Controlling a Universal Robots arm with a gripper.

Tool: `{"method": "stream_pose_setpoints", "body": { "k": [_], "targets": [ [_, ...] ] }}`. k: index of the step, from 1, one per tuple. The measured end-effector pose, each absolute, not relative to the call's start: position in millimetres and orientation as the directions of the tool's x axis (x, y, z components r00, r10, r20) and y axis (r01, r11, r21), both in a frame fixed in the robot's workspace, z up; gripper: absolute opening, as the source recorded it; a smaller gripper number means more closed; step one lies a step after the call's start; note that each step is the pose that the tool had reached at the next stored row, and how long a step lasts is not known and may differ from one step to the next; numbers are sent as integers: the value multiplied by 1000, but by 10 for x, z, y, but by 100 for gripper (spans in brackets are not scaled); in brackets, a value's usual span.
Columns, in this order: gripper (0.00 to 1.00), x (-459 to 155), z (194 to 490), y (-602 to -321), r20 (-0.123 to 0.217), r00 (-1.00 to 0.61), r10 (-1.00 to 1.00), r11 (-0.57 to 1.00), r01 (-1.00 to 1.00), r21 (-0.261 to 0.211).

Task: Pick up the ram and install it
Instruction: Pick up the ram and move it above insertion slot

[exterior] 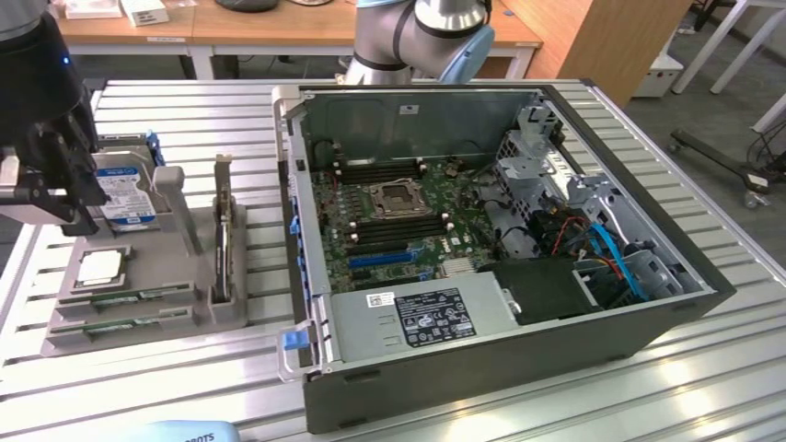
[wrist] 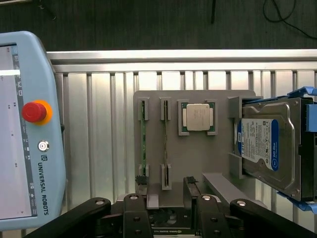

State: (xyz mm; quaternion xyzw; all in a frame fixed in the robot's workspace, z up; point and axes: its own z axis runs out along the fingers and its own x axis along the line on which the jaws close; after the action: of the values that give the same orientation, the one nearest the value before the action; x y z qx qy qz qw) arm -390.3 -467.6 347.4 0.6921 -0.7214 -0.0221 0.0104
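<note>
Two green ram sticks stand on edge in slots of a grey tray (exterior: 147, 336): one ram (wrist: 143, 144) and a second ram (wrist: 165, 141) beside it, also seen as ram sticks (exterior: 129, 297) at the tray's near end. My gripper (wrist: 166, 191) is open, its dark fingers (wrist: 190, 186) spread above the tray's edge, roughly in line with the second stick and touching nothing. In the exterior view the gripper (exterior: 62, 198) hangs over the tray at the exterior view's left. The open computer case (exterior: 491, 368) shows the motherboard's memory slots (exterior: 375, 171).
On the tray also sit a silver processor chip (wrist: 198, 117), a blue-labelled hard drive (wrist: 270, 148) and an upright card (exterior: 223, 230). A teach pendant (wrist: 29, 129) lies on the ribbed metal table (wrist: 99, 124). The case walls rise around the motherboard.
</note>
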Motion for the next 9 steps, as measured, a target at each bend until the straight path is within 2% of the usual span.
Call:
{"method": "stream_pose_setpoints", "body": {
  "k": [9],
  "targets": [
    [41, -3903, 3364, -4676, -16, -42, -999, 41, -998, 46]
  ]
}}
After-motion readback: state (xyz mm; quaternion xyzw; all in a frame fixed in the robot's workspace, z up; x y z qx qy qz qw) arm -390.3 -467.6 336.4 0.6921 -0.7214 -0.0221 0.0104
